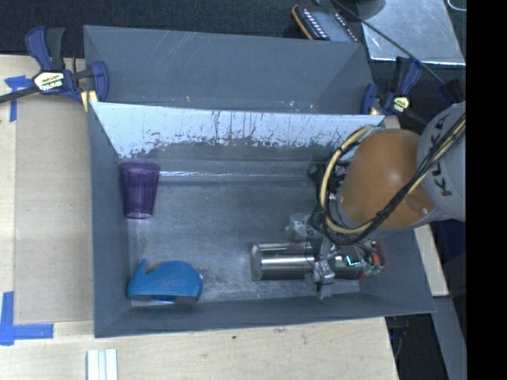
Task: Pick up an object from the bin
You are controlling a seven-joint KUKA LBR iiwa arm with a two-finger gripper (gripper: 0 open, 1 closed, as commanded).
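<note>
- Silver cylinder lies just left of the claw, its long axis running left–right.
- We cannot tell the claw's state.

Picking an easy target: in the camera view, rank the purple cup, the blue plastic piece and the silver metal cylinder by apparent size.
1. Silver metal cylinder looks largest.
2. Blue plastic piece and purple cup: too alike to rank, and the cylinder's right end is hidden at the pincer.
</note>
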